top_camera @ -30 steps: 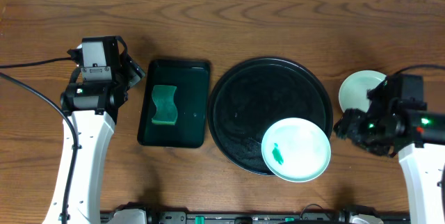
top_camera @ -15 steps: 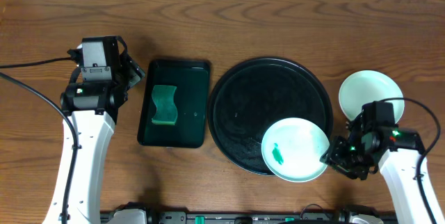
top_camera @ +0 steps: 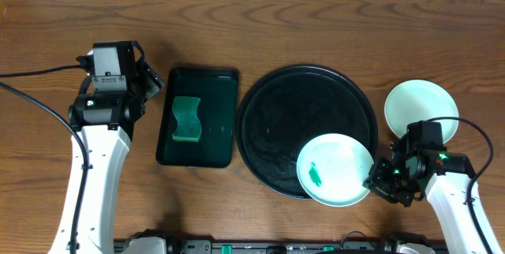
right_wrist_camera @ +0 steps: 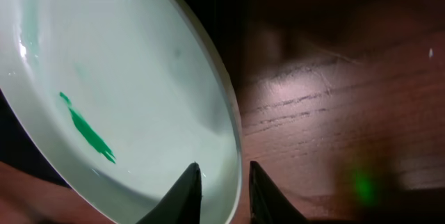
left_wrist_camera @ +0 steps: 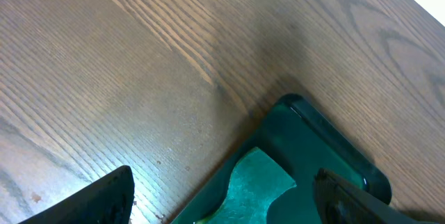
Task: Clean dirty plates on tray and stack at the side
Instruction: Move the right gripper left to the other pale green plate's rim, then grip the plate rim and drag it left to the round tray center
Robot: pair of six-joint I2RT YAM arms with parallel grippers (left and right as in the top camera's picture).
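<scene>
The smeared plate (top_camera: 335,169), pale mint with a green streak left of its centre, lies on the lower right part of the round tray (top_camera: 292,120), its edge reaching out past the tray's rim over the desk (top_camera: 237,17). The right claw (right_wrist_camera: 222,167) straddles that plate's right rim, one finger over the inside and the other outside it, with little gap; whether they already pinch it I cannot tell. A second plate (top_camera: 420,108), clean-looking, sits on the desk just right of the tray. Left of the tray a rectangular tray (top_camera: 217,140) holds a green sponge (top_camera: 187,119). The left claw (left_wrist_camera: 222,200) hangs wide open and empty above that tray's corner.
</scene>
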